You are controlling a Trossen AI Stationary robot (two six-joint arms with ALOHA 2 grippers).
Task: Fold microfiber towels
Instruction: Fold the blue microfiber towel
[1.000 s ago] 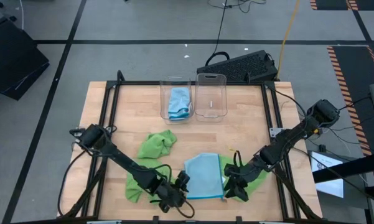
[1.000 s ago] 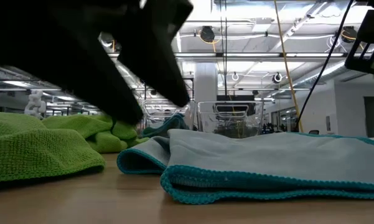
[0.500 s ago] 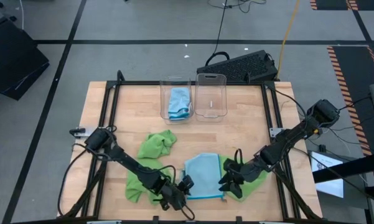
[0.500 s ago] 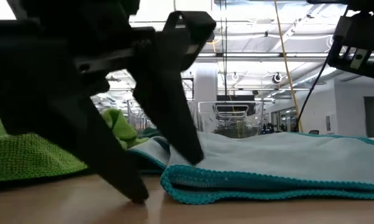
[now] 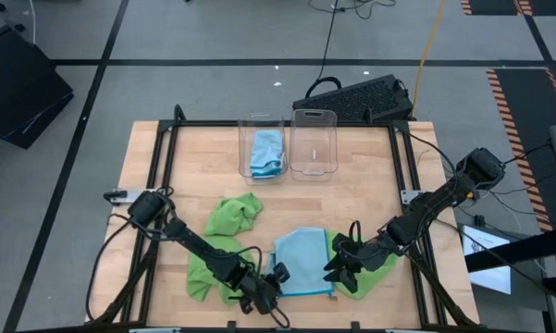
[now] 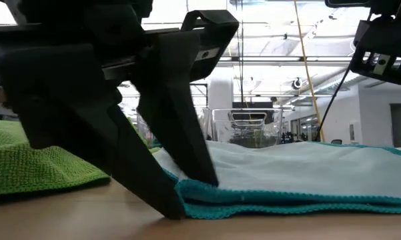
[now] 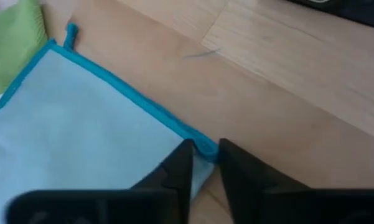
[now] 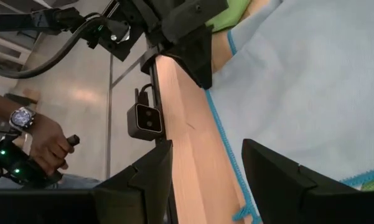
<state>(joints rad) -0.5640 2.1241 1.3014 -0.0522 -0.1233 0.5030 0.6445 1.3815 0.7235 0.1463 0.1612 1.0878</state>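
Note:
A light blue towel (image 5: 303, 259) with a teal hem lies flat and folded on the table near its near edge. It also shows in the low view (image 6: 300, 167). My left gripper (image 5: 276, 276) is at the towel's near left corner, its fingers closing in on the hem (image 7: 205, 149). My right gripper (image 5: 342, 268) is open and empty well above the towel's right edge. In its wrist view (image 8: 205, 186) the towel (image 8: 311, 81) lies beyond the fingers. Lime green towels lie crumpled to the left (image 5: 199, 273), at the far left (image 5: 233, 215) and under my right gripper (image 5: 375, 268). My left gripper is closing on the light blue towel's teal hem (image 7: 202, 144) at the near left corner with its two fingers. One finger (image 6: 200, 160) rests on top of the towel. The other (image 6: 157, 193) stands on the table against the edge. The fingers slant down from the table's left, and the towel lies flat.
Two clear bins stand at the back, one (image 5: 262, 146) holding a blue towel and one (image 5: 314, 141) empty. A black frame (image 5: 166, 148) runs round the table. A person's hand (image 8: 43, 140) with a watch shows beyond the near edge. Bare wood (image 5: 352, 199) lies mid-table.
My left gripper has moved down to the blue towel's near left corner. Its fingers are closing in on the hem. My right gripper has shifted a little toward the table's left along the towel's right edge and stays open. The towel has stayed flat.

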